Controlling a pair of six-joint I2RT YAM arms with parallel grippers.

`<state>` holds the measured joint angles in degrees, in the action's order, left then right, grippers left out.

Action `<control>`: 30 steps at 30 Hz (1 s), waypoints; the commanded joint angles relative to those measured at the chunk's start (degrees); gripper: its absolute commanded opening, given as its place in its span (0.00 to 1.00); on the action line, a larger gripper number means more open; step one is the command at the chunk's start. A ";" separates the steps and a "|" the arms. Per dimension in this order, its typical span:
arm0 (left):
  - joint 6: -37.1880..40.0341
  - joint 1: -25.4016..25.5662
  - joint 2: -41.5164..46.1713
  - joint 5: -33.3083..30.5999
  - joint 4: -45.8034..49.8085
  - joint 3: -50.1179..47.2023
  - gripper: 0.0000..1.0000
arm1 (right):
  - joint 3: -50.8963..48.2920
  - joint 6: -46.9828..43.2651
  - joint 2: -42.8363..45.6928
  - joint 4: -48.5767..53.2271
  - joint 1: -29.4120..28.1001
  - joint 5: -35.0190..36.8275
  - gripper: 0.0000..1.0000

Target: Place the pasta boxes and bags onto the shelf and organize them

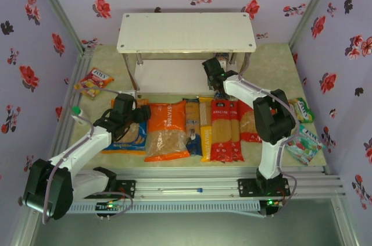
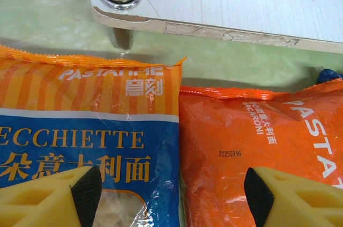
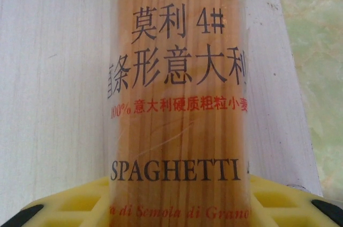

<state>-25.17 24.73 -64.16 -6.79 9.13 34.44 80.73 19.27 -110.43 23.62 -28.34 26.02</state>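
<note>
Top external: shelf (image 1: pixel 186 32) at far side of bench (image 1: pixel 273 63), right tool (image 1: pixel 215 67) reaching under its top tier. Right wrist: tool around a spaghetti pack (image 3: pixel 177 77) over the white lower board; clamped or loose, cannot tell. Left wrist: left tool (image 2: pixel 172 195) spread wide, empty, above blue-orange bag (image 2: pixel 80 130) and orange bag (image 2: pixel 257 130).

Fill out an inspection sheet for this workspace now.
surface: green table, packs across its front.
job's things: white shelf; one spaghetti pack lies on its lower tier; the rest lie rowed on the table.
clutter: left snack packet, right snack packets.
end effectors: left end effector open above blue-orange bag and orange bag; right end effector open around the spaghetti pack.
cables: grey cables along both arms.
surroundings: floral walls.
</note>
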 commanded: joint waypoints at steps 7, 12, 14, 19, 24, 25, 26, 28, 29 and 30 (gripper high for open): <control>1.48 -0.15 1.54 1.79 3.04 0.36 0.74 | 2.32 0.95 -1.67 -2.37 1.53 2.27 0.70; 4.10 3.06 3.66 2.29 5.15 1.72 0.71 | 2.44 0.77 -0.74 -1.98 1.62 1.74 0.75; 4.59 4.80 4.01 1.95 5.97 2.55 0.70 | 1.38 0.86 0.64 -2.76 1.60 1.15 0.76; 4.78 8.78 4.57 0.73 7.20 3.59 0.70 | -2.94 0.69 6.50 -5.77 1.31 0.04 0.81; 3.94 13.26 4.36 -1.03 7.32 4.44 0.70 | -6.95 0.51 12.56 -6.00 0.03 0.94 0.83; 3.66 14.31 4.06 -1.27 7.21 4.69 0.70 | -7.76 0.64 13.76 -5.54 -0.28 0.96 0.83; 3.35 15.20 3.74 -1.39 7.08 4.95 0.70 | -8.35 0.83 14.77 -4.70 -0.63 0.95 0.83; 2.47 17.75 2.62 -1.56 6.74 5.79 0.70 | -9.64 1.50 17.34 -1.87 -1.78 1.15 0.83; 1.97 18.89 1.83 -1.65 6.39 6.10 0.69 | -10.59 1.80 18.64 -0.76 -2.47 1.44 0.83; 1.29 20.49 0.80 -1.66 6.06 6.64 0.69 | -11.70 2.22 20.27 0.54 -3.36 1.79 0.83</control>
<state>-22.37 42.70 -61.60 -7.53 15.44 38.59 70.81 19.31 -95.11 21.32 -30.50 25.17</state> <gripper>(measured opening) 0.691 0.832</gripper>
